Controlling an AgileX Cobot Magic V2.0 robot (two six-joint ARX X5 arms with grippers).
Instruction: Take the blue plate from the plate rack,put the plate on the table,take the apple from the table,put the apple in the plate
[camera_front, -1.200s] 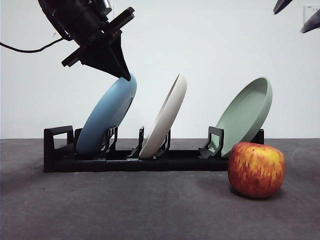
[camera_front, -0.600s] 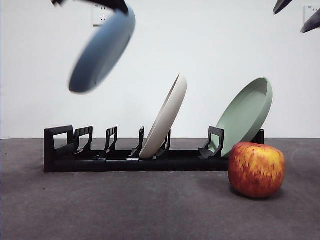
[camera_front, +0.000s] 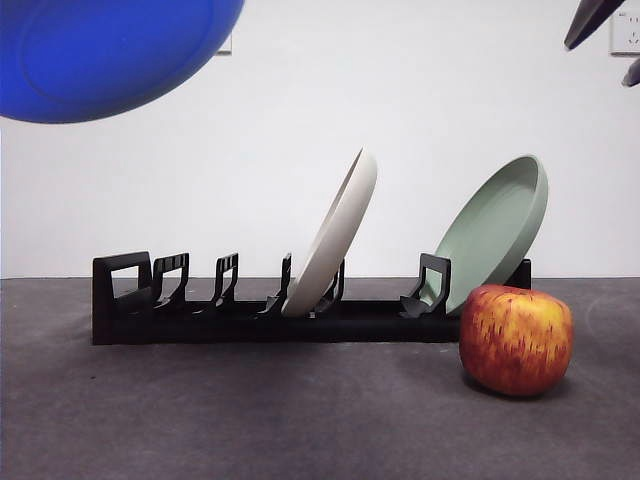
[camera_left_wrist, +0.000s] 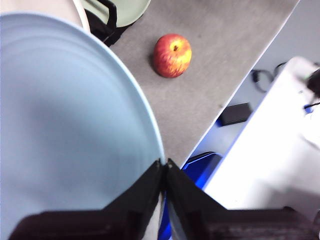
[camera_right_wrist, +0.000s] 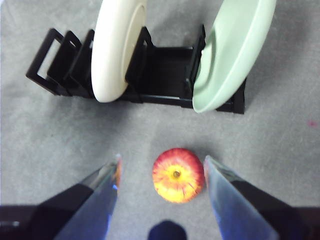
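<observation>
Blue plate (camera_front: 105, 55) now nearer, higher (rack (camera_front: 250, 315) slots bare).

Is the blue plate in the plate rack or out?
Out: the blue plate hangs high above the plate rack, its rim clamped by the left gripper.

This looks like a lab or test room rather than a home kitchen — the table (camera_front: 250, 420) is a bare grey felt-like top set against a plain white wall (camera_front: 300, 150) with a socket (camera_front: 625, 35). Past the table's edge, the left wrist view shows a white bench (camera_left_wrist: 270, 160), loose cables (camera_left_wrist: 262, 77) and a black box (camera_left_wrist: 236, 113) — workshop clutter.
</observation>
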